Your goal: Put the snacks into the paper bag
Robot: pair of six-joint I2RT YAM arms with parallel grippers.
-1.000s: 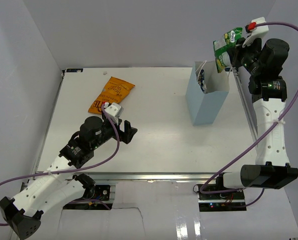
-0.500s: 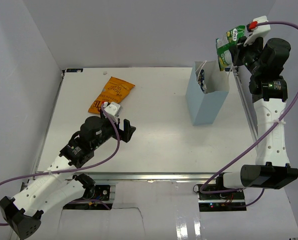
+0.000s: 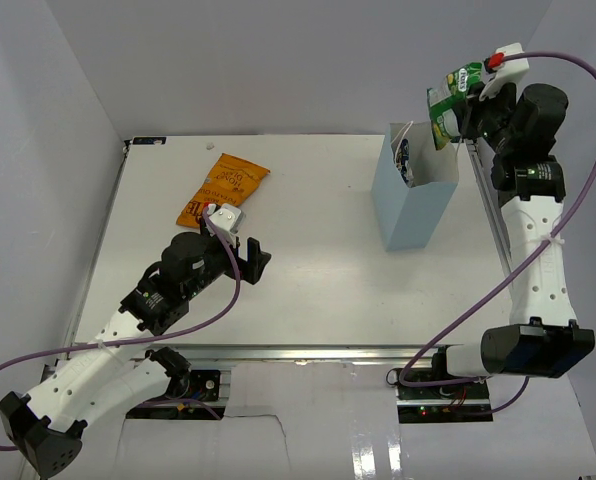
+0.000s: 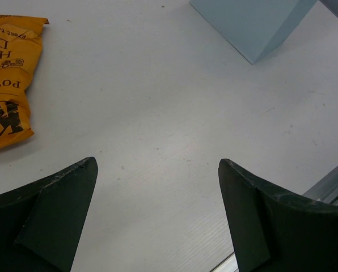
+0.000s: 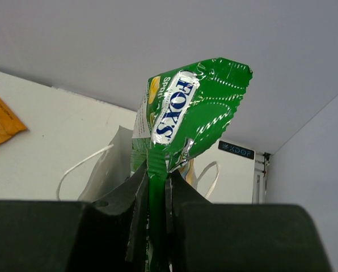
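R gripper (image 5: 156, 177): we're pinching the green packet (image 5: 187, 105) by its lower edge. Jaws are pressing tight on the foil, pkt standing upright above the fingers. R arm is reaching up tall at the far right w/ wrist raised. It's holding the pkt in the air over the far-right corner of the paper bag (image 3: 416, 205), not touching it.

Bag is standing upright, mouth open, on the far-right part of the table (image 3: 318, 290). Its white cord handles (image 5: 83, 163) are flopping over the rim. Inside we're seeing a blue-and-white item (image 3: 404, 160) against the left wall, can't tell what exactly.

L gripper (image 4: 157, 187): jaws are spreading wide w/ nothing between them, high over bare tabletop mid-left. L arm is stretching fwd from its base, elbow low. Orange chip bag (image 3: 223, 188) is lying flat just beyond the L gripper, well apart from the paper bag.
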